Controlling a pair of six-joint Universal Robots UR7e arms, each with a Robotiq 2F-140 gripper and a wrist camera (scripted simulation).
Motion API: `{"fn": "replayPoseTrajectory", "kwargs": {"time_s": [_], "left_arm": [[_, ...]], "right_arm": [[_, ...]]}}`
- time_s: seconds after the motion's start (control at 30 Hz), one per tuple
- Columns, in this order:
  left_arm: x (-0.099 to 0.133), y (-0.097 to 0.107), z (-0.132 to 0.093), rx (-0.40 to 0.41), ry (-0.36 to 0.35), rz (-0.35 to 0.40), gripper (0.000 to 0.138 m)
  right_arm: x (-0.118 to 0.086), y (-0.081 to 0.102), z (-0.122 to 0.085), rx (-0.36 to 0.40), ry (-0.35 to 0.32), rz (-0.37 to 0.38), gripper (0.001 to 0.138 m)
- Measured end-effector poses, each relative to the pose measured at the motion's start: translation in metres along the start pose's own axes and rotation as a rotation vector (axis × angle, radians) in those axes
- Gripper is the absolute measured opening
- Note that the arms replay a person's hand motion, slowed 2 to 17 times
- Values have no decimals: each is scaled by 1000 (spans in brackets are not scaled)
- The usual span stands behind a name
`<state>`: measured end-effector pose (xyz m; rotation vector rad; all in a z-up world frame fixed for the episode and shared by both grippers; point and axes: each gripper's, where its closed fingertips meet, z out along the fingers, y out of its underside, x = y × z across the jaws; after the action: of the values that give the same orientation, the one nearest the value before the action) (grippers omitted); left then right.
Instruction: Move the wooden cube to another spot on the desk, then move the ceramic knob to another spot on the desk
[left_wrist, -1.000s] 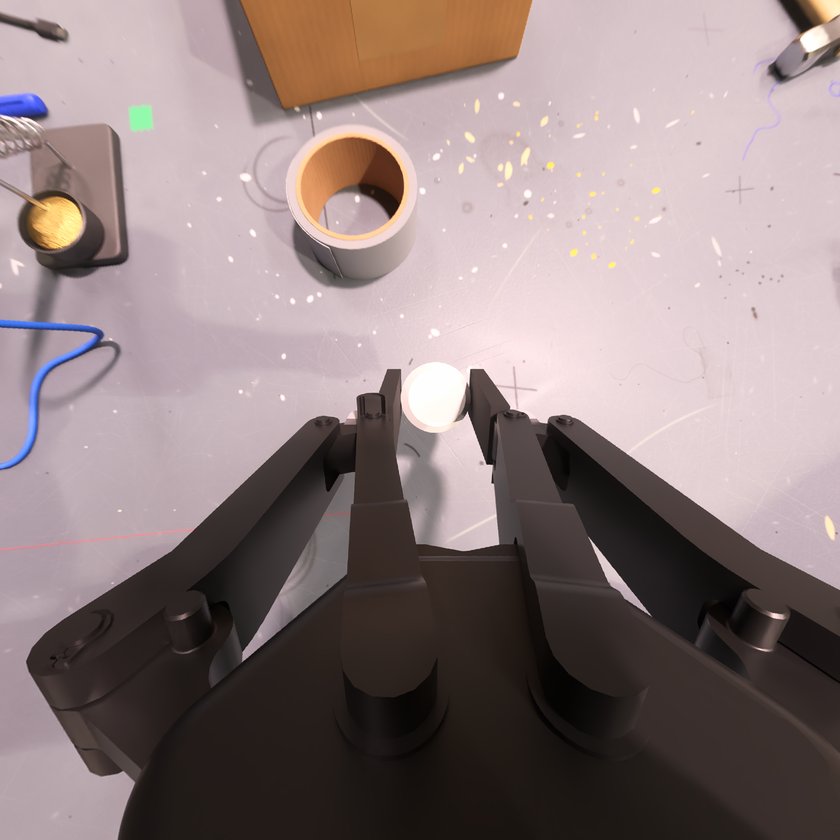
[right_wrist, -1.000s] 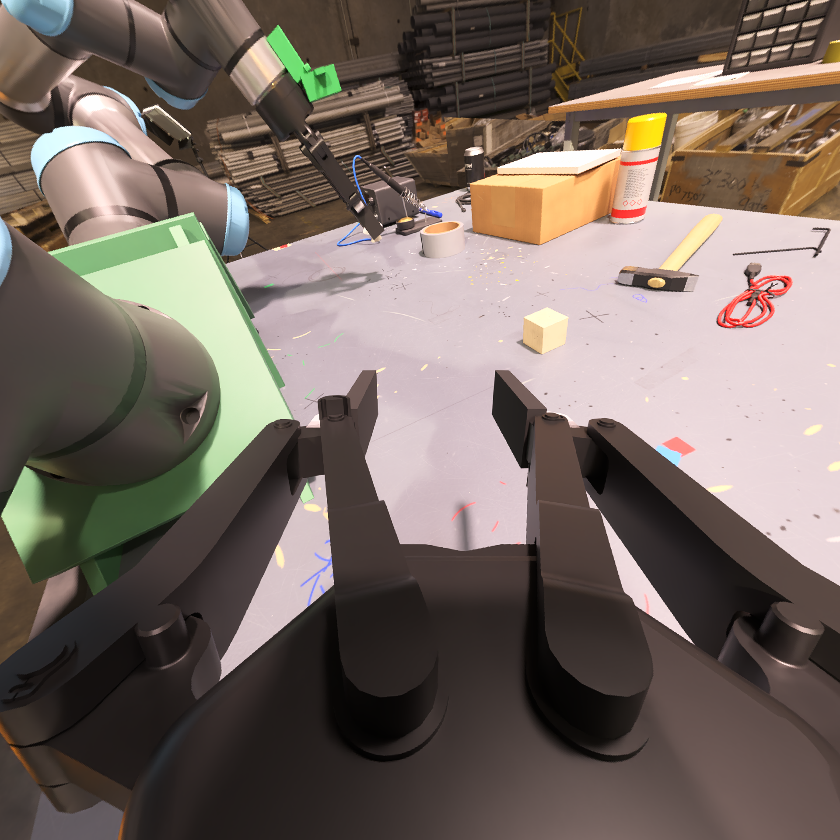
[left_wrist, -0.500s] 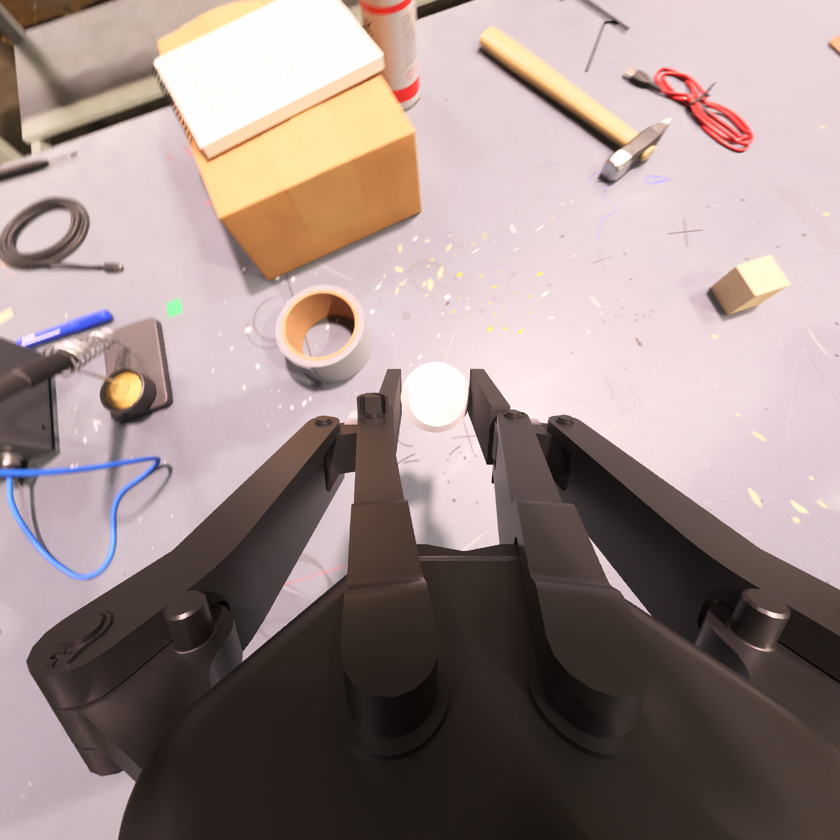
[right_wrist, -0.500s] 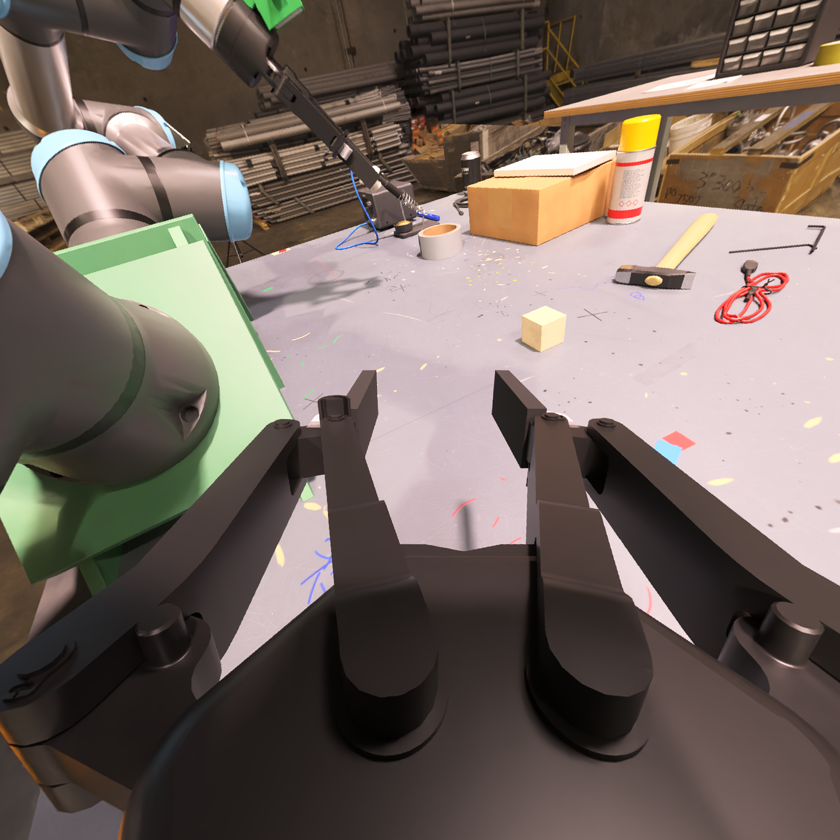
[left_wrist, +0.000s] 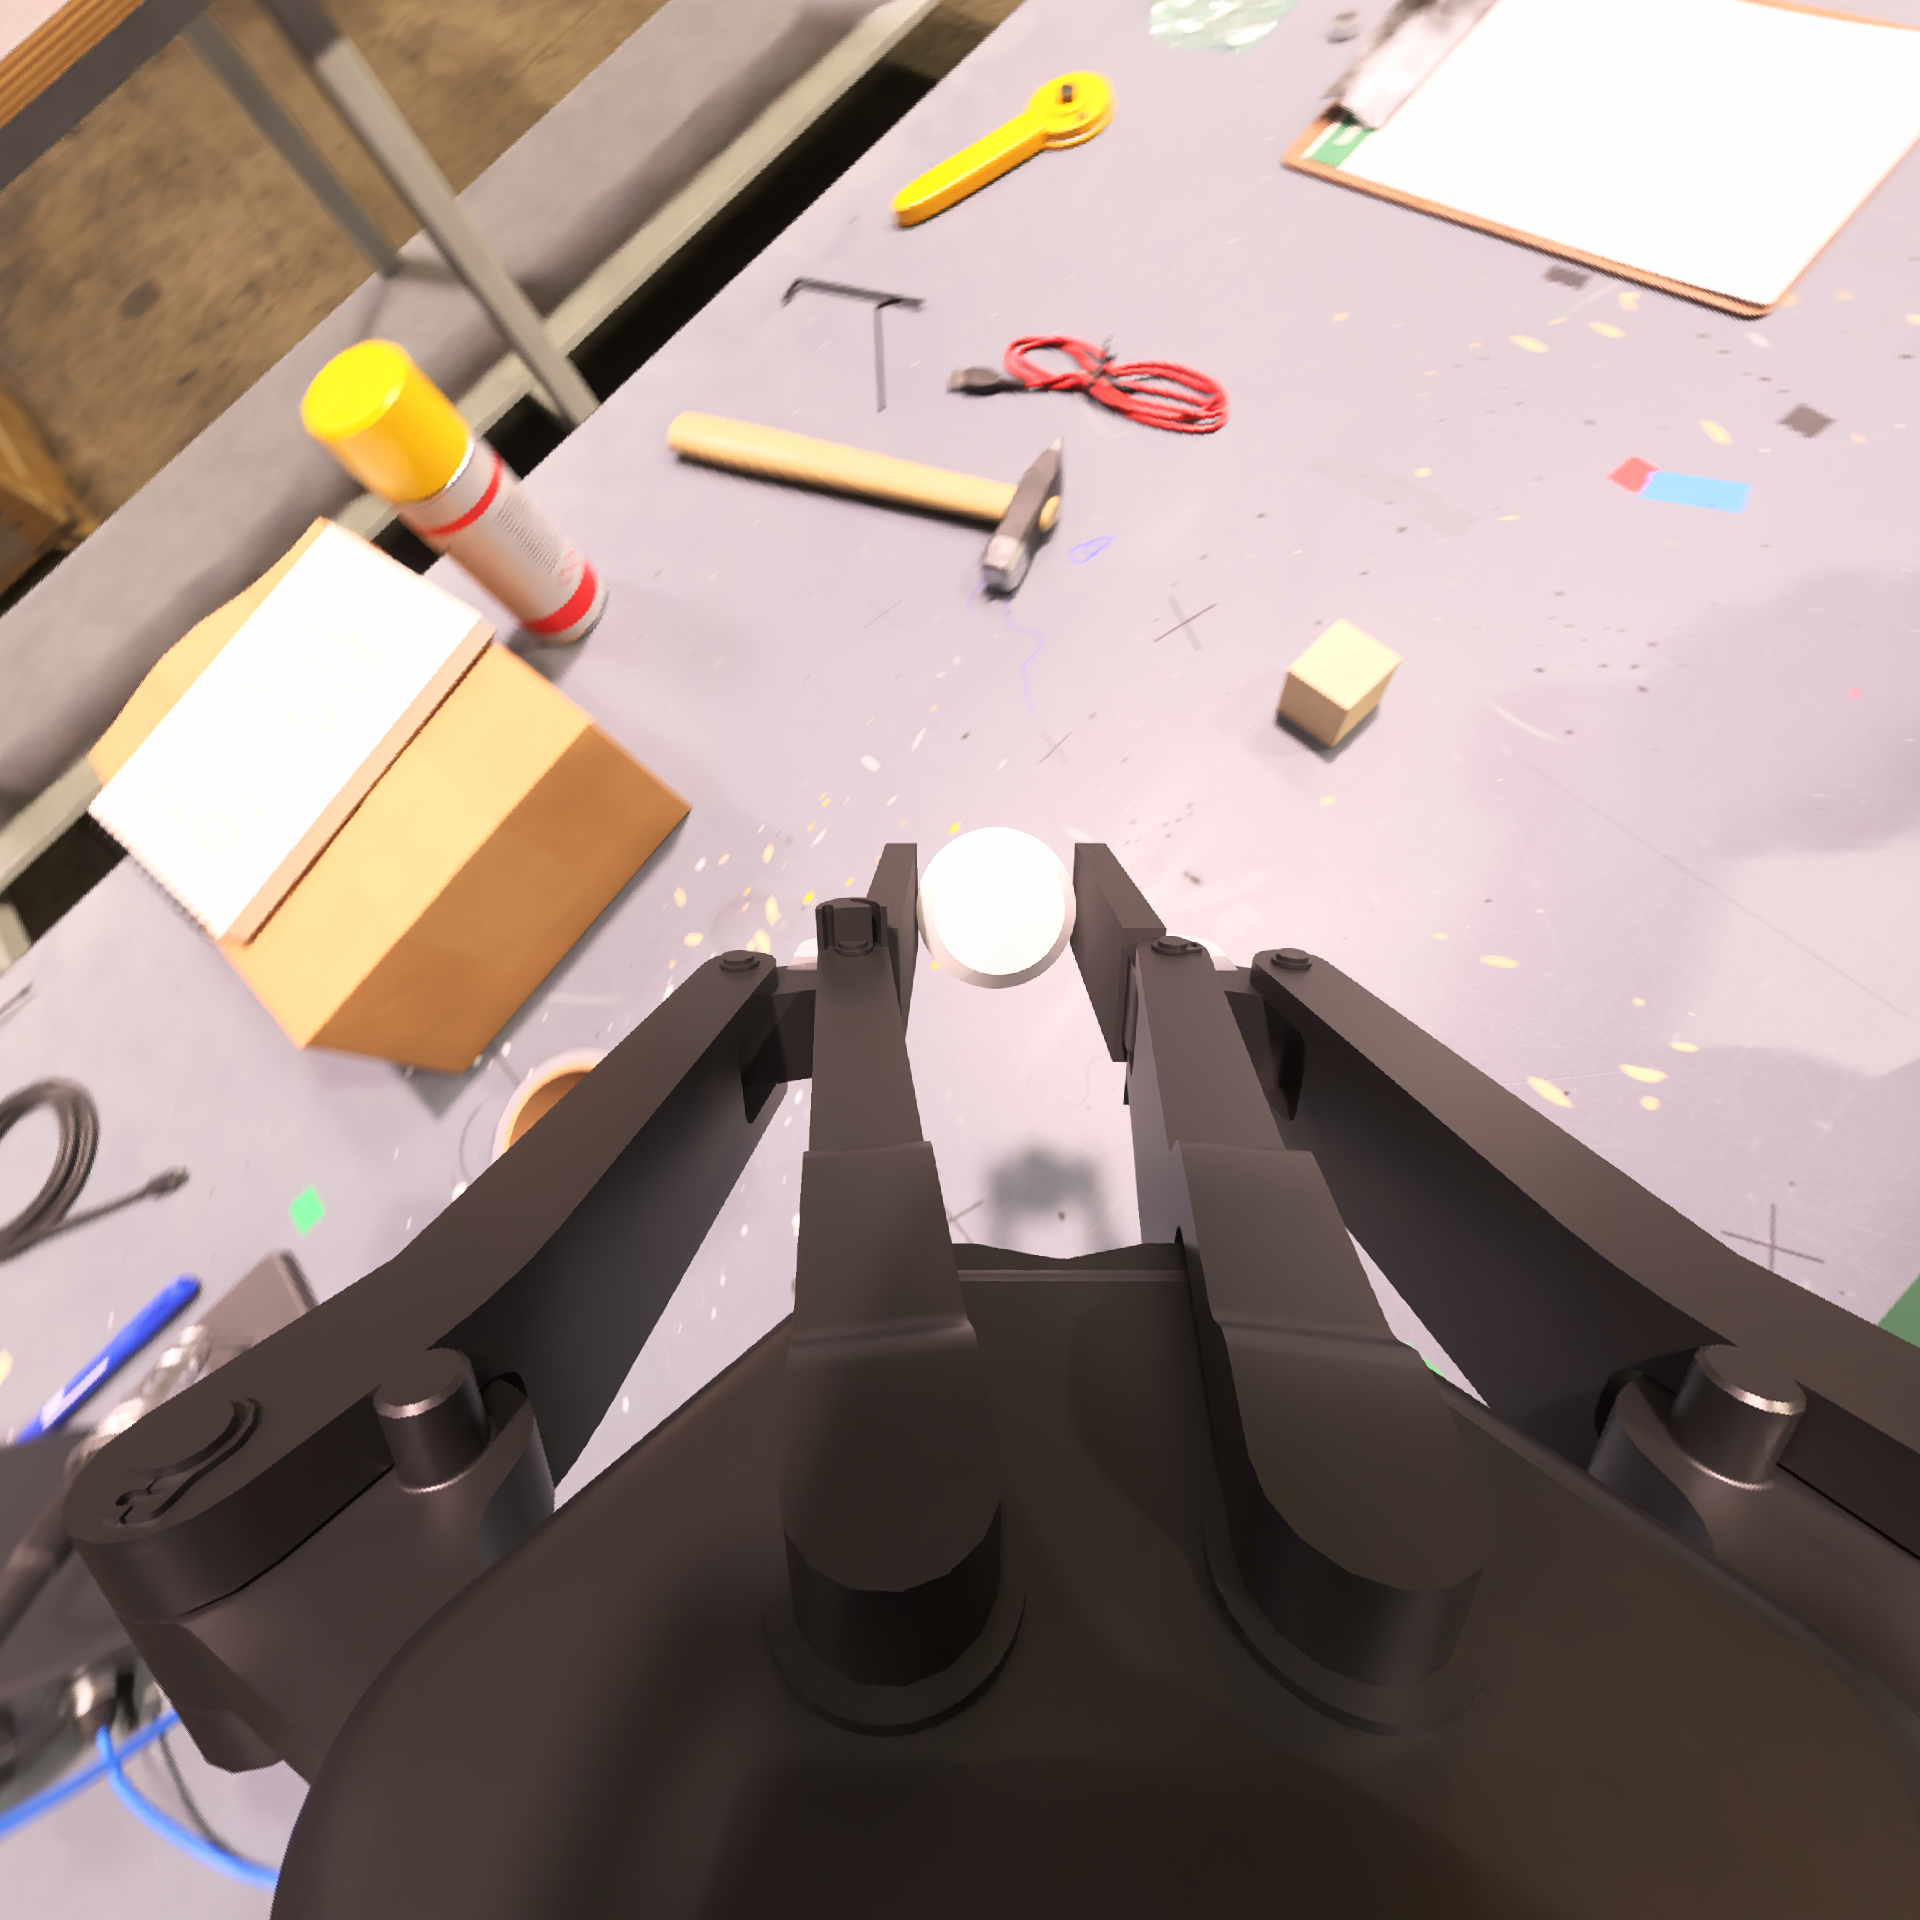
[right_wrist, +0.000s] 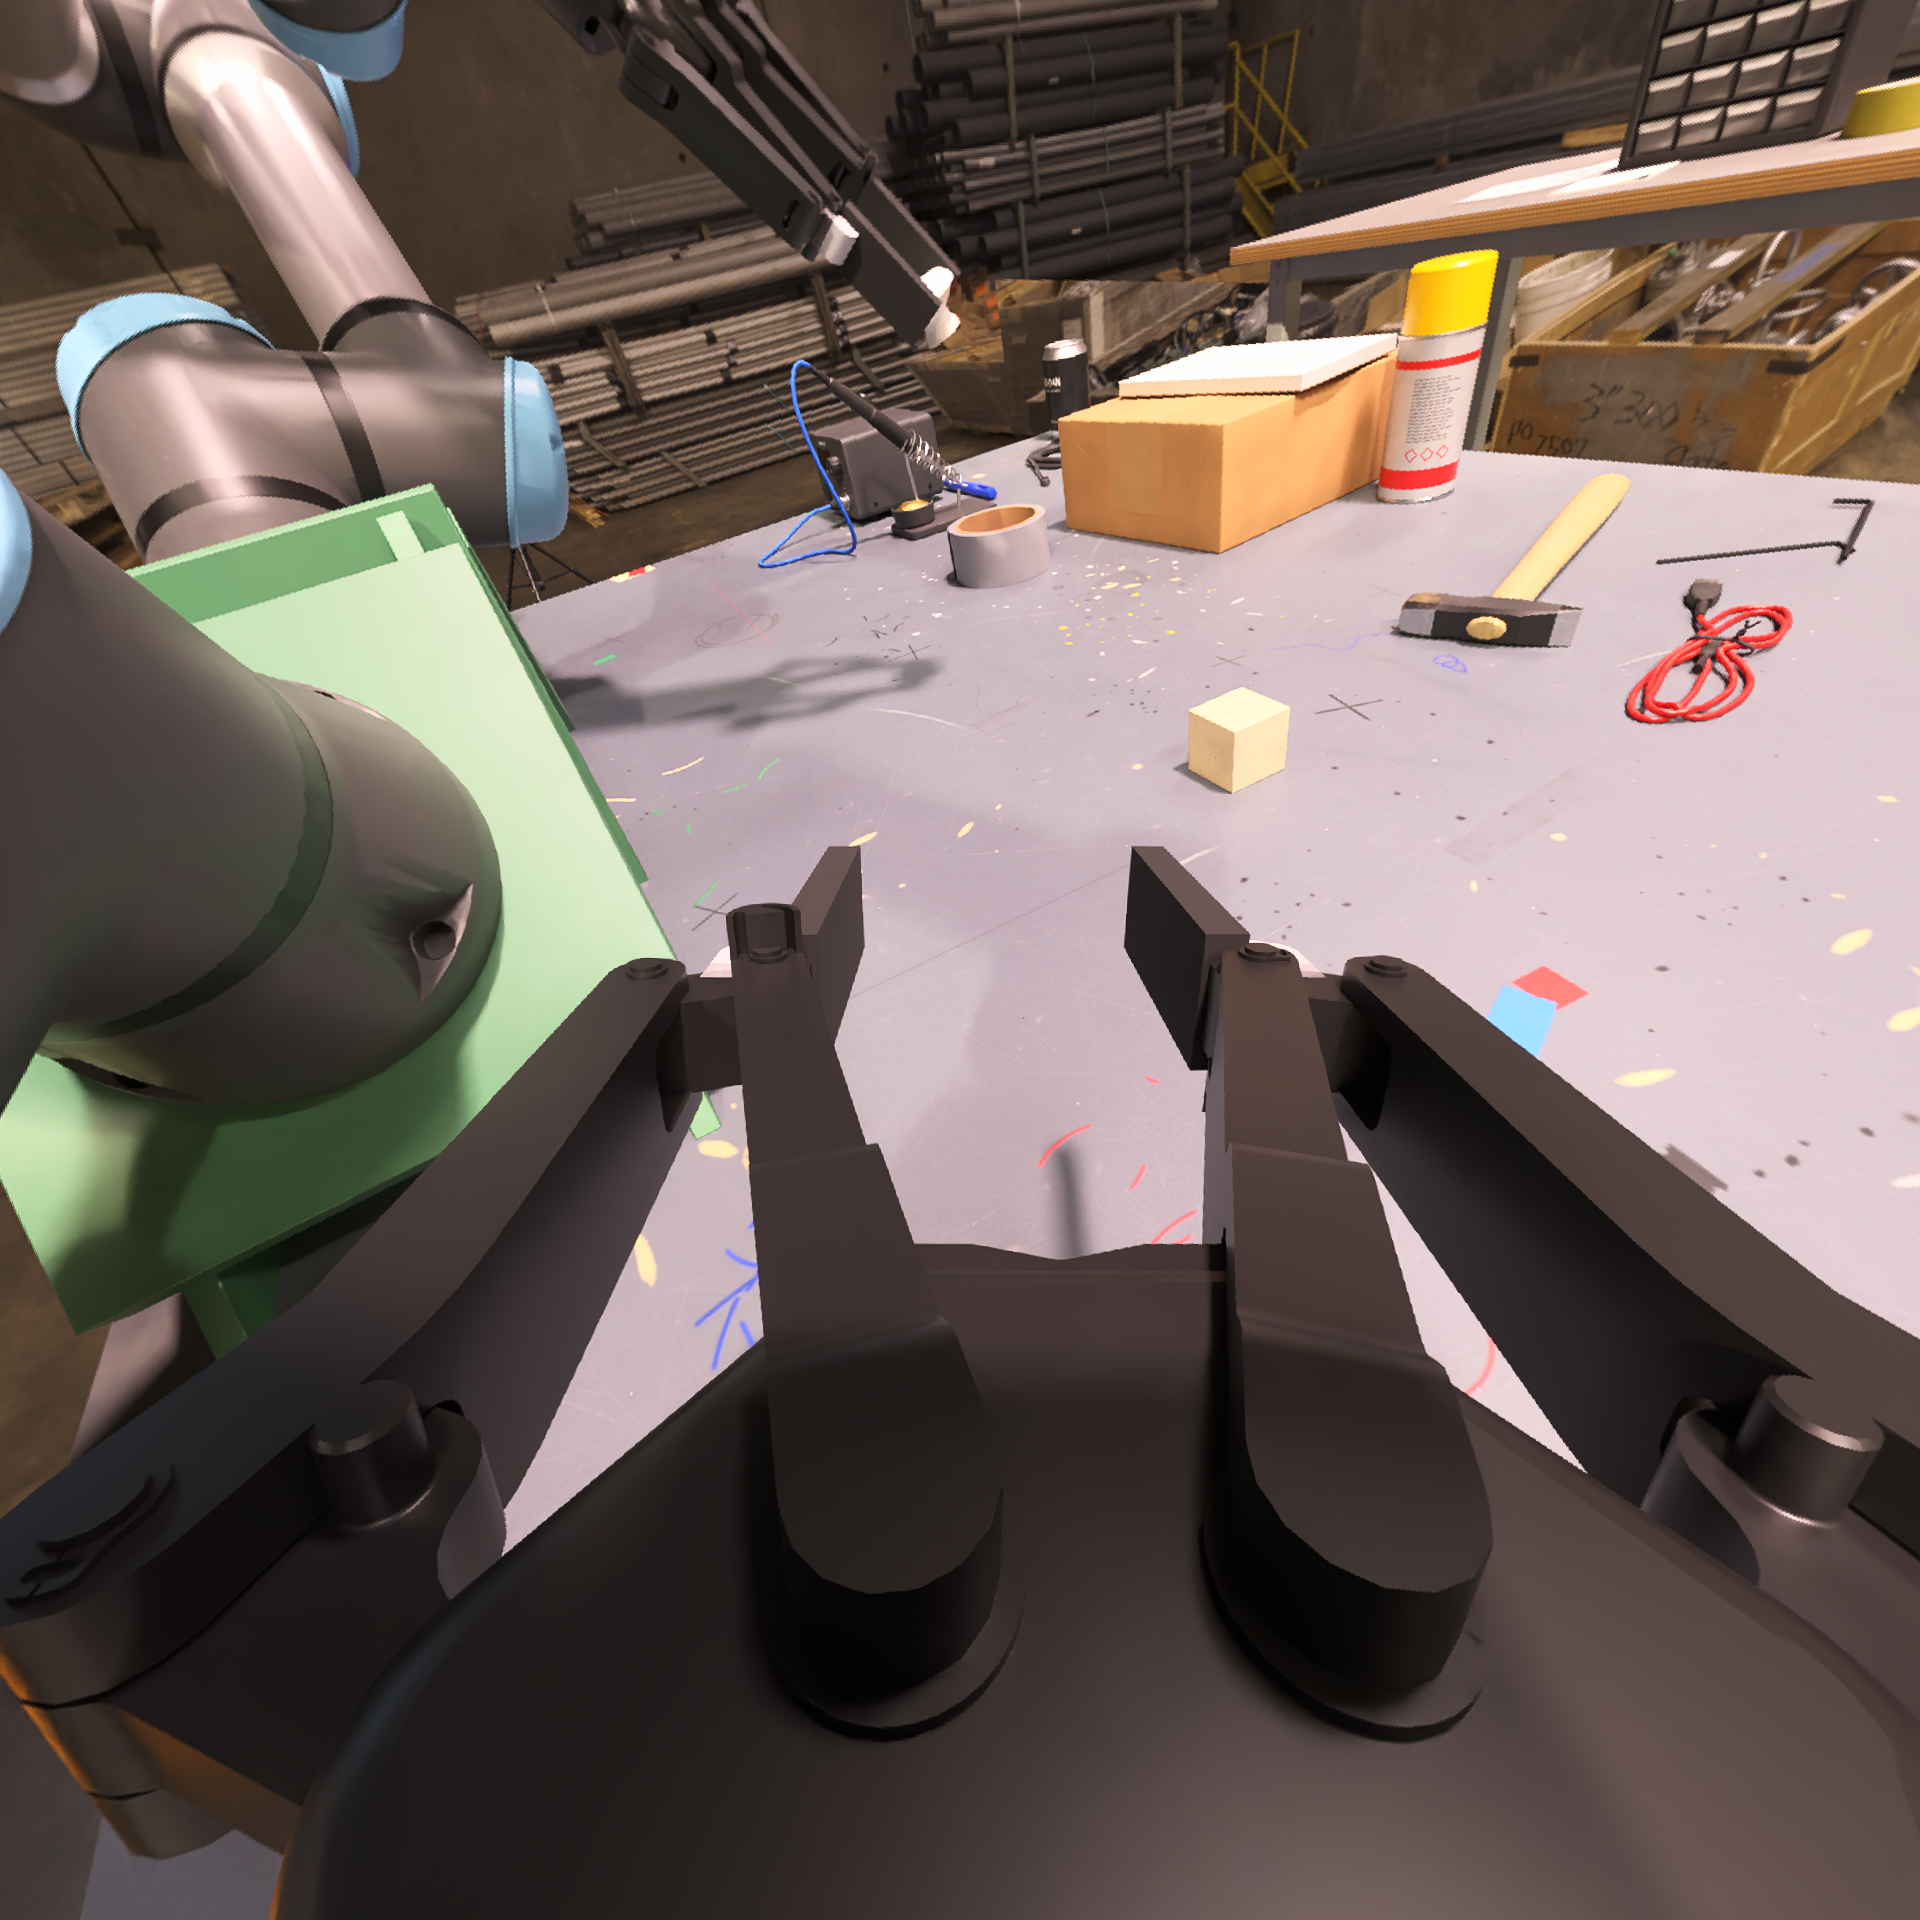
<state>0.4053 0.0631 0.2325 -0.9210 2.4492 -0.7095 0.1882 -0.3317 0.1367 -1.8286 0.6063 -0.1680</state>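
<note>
- While held high above the desk (left_wrist: 1558, 935), the ceramic knob (left_wrist: 994, 904) is clamped between the left gripper's (left_wrist: 994, 914) fingers.
- Bare desk surface is seen around the wooden cube (right_wrist: 1238, 739), well apart from the hammer (right_wrist: 1496, 603).
- Nothing is held by the right gripper (right_wrist: 994, 914), its fingers spread wide.

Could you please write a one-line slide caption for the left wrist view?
Left claw holds the round white ceramic knob above the grey desk, pale wooden cube resting beyond.

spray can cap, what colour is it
Yellow: the spray can has a yellow cap, seen best in the left wrist view.
</note>
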Motion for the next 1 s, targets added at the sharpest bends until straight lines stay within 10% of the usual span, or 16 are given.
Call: {"fn": "replayPoseTrajectory", "kwargs": {"time_s": [0.47, 1.0], "left_arm": [[96, -88, 59, 41, 242, 304, 40], [184, -129, 144, -4, 427, 543, 40]], "right_arm": [[-1, 4, -11, -17, 36, 4, 68], [0, 6, -30, -13, 87, 20, 68]]}}
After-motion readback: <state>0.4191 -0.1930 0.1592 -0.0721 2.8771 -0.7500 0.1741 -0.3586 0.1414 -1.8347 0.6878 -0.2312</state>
